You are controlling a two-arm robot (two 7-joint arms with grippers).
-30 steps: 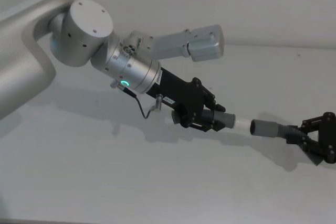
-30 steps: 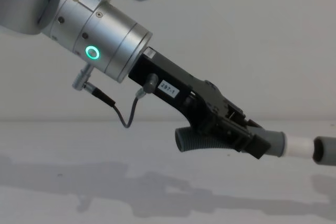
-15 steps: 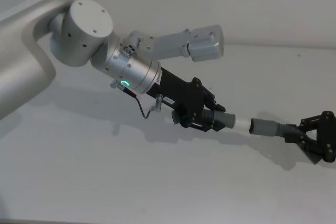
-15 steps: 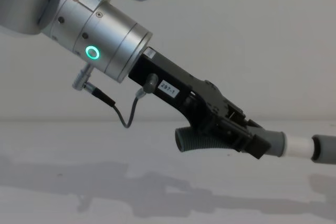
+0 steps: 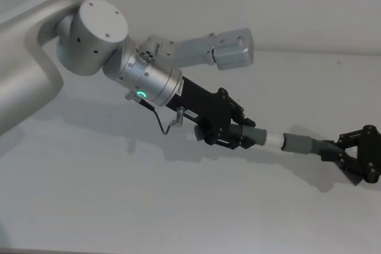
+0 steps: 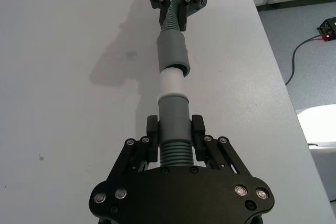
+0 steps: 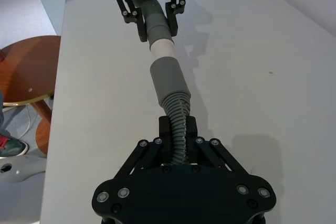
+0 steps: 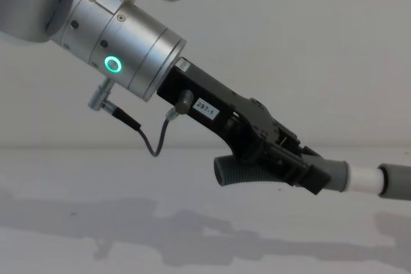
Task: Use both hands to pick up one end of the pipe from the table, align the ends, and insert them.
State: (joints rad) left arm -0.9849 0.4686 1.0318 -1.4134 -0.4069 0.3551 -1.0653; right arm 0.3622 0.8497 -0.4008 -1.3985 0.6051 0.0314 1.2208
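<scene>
White stub [image 6: 171, 81]: it projects from the grey collar [image 6: 172, 114] of the elbow piece; its tip is already just inside the mouth of the other piece, and a good part of the white is not yet covered.
Grey tube [image 6: 172, 52]: a smooth sleeve with a ribbed hose behind it, held in the air above the table [image 5: 119, 206], on one line with the stub.
Elbow [image 8: 241, 172]: its ribbed bend shows under the left gripper in the chest view, clear of the table.
Left gripper [image 6: 173, 141]: part open around the smooth grey collar, the ribbed part just behind the fingertips — it holds the elbow firmly.
Right gripper [image 7: 177, 136]: closed narrow on the ribbed hose behind the sleeve; in the head view it stands at the right edge [image 5: 351, 160].
Step in hand: the insertion — the alignment seems finished and the ends are beginning to join.
Next move: probably a straight push of the two pieces toward each other along their common axis, without tilting, until the sleeve meets the collar.
</scene>
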